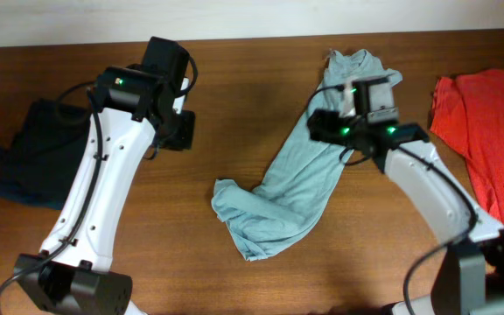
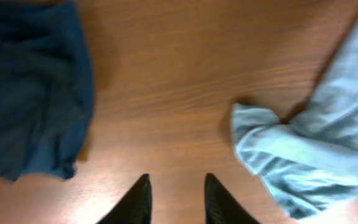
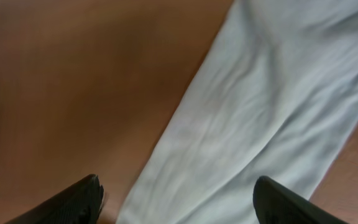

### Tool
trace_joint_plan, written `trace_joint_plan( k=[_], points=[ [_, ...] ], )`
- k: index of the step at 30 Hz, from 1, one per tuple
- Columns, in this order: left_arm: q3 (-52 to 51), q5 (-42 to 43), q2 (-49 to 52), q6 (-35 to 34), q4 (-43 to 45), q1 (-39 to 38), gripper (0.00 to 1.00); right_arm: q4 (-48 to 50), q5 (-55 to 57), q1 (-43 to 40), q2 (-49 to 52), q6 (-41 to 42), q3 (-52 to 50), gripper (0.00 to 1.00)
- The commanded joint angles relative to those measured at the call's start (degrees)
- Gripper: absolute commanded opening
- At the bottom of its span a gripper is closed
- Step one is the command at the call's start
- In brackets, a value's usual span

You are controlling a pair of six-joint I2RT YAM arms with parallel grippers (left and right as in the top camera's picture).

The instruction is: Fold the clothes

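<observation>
Overhead: the pale grey-blue T-shirt (image 1: 291, 188) lies unfolded on the brown worktop (image 1: 234, 96), a little right of centre. It runs as a long rumpled band from the far edge down toward the near side, where its lower end is bunched and curled over to the left. A navy garment (image 1: 33, 149) lies crumpled at the far left, partly under the left arm. An orange-red shirt (image 1: 488, 131) is spread at the far right. The left hand (image 1: 178, 131) is over bare wood between the navy garment and the T-shirt, clear of both. The right hand (image 1: 326, 127) is above the upper part of the T-shirt.

Left wrist: the left hand (image 2: 178, 180) has its two fingers parted with only bare worktop (image 2: 179, 81) between them; it grasps nothing. The navy garment (image 2: 30, 87) fills the upper left, and the T-shirt's (image 2: 316, 149) curled end lies at the right.

Right wrist: the right hand (image 3: 178, 186) has its fingers spread wide, released and holding nothing. The T-shirt (image 3: 253, 106) lies below it, its creased cloth crossing from upper right to the bottom. Bare worktop (image 3: 73, 93) shows on the left.
</observation>
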Motion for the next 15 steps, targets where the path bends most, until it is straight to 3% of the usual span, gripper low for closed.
trace_joint_plan(
  k=[1,10,13,15],
  points=[
    [0.9,5.7,-0.7,3.6,1.6,-0.2,0.31,3.8,0.0,-4.5,5.6,2.6,0.4,0.82],
    [0.9,5.7,-0.7,3.6,4.0,-0.2,0.34,21.6,-8.2,-9.0,20.1,5.7,0.4,0.81],
    [0.9,5.7,-0.7,3.6,4.2,-0.2,0.37,25.4,-9.0,-8.9,23.0,9.1,0.4,0.73],
    [0.9,5.7,-0.7,3.6,4.2,-0.2,0.38,26.1,-9.2,-8.6,24.0,9.9,0.4,0.57]
  ],
)
